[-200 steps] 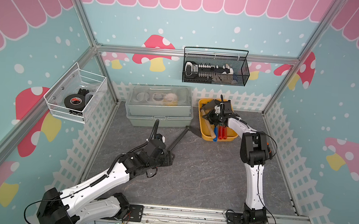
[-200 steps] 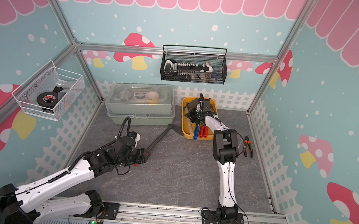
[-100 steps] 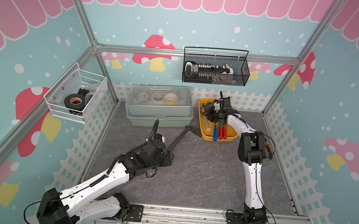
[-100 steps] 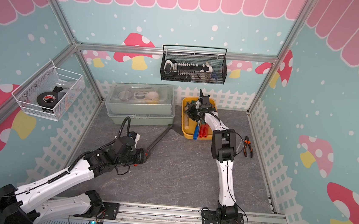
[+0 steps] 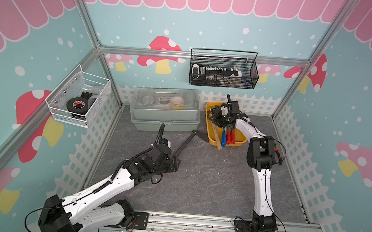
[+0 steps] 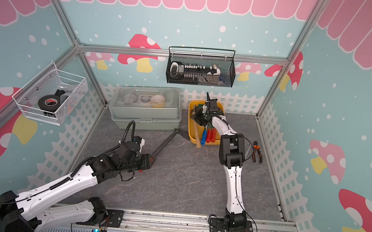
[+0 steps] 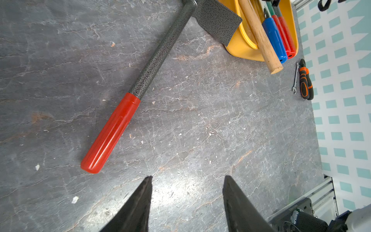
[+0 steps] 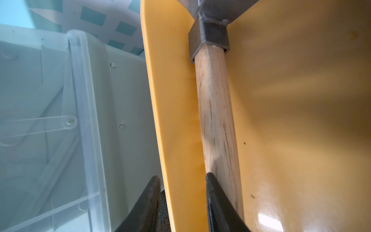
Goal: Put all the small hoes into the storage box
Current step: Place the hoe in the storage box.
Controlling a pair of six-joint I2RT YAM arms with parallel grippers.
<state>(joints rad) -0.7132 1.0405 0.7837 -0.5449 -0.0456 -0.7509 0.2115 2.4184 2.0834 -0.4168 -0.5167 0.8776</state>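
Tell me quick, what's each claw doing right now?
Left claw: open, empty.
Right claw: open, holding nothing; the small hoe lies in the storage box.

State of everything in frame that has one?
Left gripper: open, empty.
Right gripper: open, astride storage box wall.
Wooden-handled hoe: in storage box, not gripped.
Red-handled hoe: on table, outside storage box.
Grey-green case: lid closed.

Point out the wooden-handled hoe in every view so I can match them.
Top view: hoe in the tray, handle overhanging its near end.
Top view: hoe in the same spot.
Left wrist: hoe beside the blue handle.
Right wrist: hoe along the tray wall.
Shared landmark: the yellow tray.
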